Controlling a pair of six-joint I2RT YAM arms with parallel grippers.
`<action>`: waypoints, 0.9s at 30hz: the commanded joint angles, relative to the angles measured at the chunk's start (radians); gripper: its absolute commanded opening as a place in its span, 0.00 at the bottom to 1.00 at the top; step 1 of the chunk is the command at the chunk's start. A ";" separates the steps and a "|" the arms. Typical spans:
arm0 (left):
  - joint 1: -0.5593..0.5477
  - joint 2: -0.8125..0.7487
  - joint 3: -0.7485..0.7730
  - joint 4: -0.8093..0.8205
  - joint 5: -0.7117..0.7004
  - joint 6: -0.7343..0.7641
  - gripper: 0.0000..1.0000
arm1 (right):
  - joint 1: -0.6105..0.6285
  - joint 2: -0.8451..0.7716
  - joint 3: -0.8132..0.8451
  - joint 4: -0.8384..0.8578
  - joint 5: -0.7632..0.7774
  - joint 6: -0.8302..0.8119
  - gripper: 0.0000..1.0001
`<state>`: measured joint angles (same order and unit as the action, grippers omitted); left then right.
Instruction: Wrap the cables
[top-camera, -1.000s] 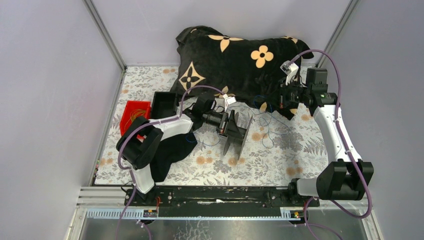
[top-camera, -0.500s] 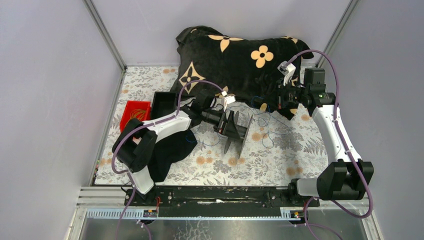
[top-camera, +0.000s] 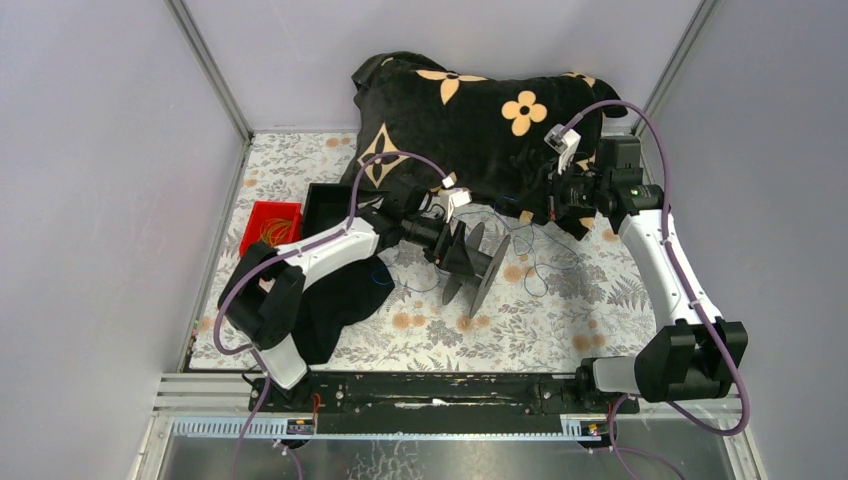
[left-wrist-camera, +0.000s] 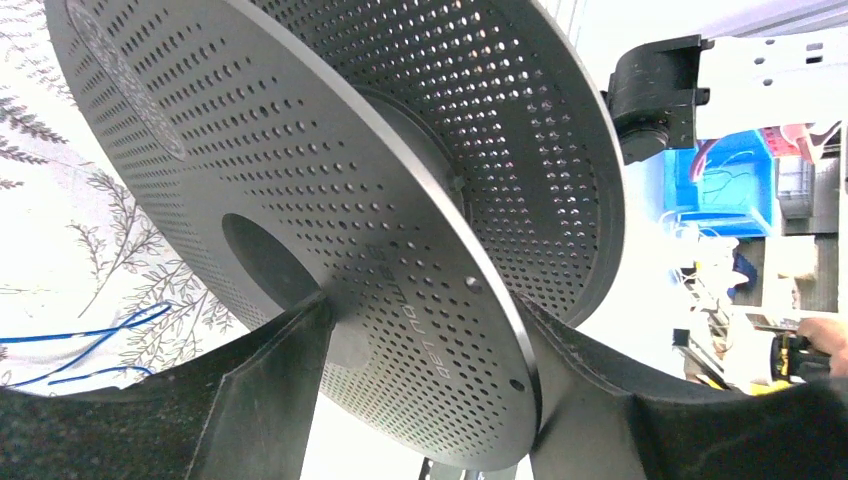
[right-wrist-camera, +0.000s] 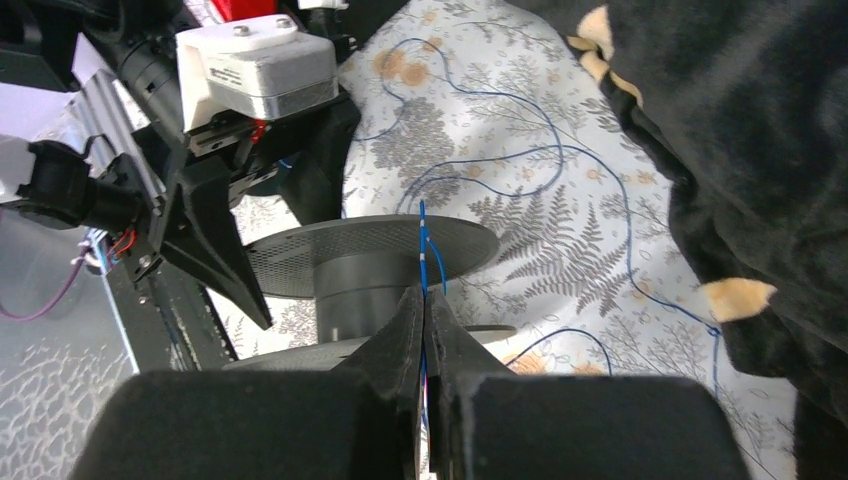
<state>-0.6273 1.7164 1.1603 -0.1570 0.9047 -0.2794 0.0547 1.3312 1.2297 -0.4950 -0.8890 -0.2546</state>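
Note:
A big black perforated spool (top-camera: 482, 266) stands on edge mid-table. My left gripper (top-camera: 452, 250) reaches it from the left. In the left wrist view the near flange (left-wrist-camera: 330, 200) sits between that gripper's (left-wrist-camera: 425, 320) fingers, loosely, not clamped. Thin blue cables (top-camera: 535, 262) lie in loose loops on the floral mat to the right of the spool. My right gripper (top-camera: 557, 200) hovers at the back right, shut on one blue cable (right-wrist-camera: 560, 155). Its short end sticks out past the right gripper's (right-wrist-camera: 424, 295) fingertips, just above the spool's hub (right-wrist-camera: 360, 280).
A black blanket with tan flowers (top-camera: 480, 120) is piled along the back. On the left stand a red bin (top-camera: 270, 228) holding orange wire and a black box (top-camera: 328, 208). A dark cloth (top-camera: 340, 300) lies under the left arm. Grey walls close both sides.
My left gripper has drawn back slightly to the left and its jaws have narrowed around the flange. The spool is in about the same place. The right gripper has drifted slightly left.

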 joint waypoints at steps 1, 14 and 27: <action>-0.004 -0.049 0.038 -0.041 -0.041 0.082 0.70 | 0.038 -0.001 0.039 0.008 -0.089 -0.017 0.00; -0.009 -0.081 0.041 -0.092 -0.081 0.204 0.67 | 0.070 0.047 0.063 -0.118 -0.257 -0.264 0.00; -0.010 -0.127 0.030 -0.111 -0.111 0.291 0.63 | 0.085 0.058 -0.006 -0.138 -0.335 -0.331 0.00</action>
<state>-0.6342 1.6234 1.1812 -0.2493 0.8055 -0.0471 0.1207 1.4097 1.2457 -0.6460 -1.1637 -0.5636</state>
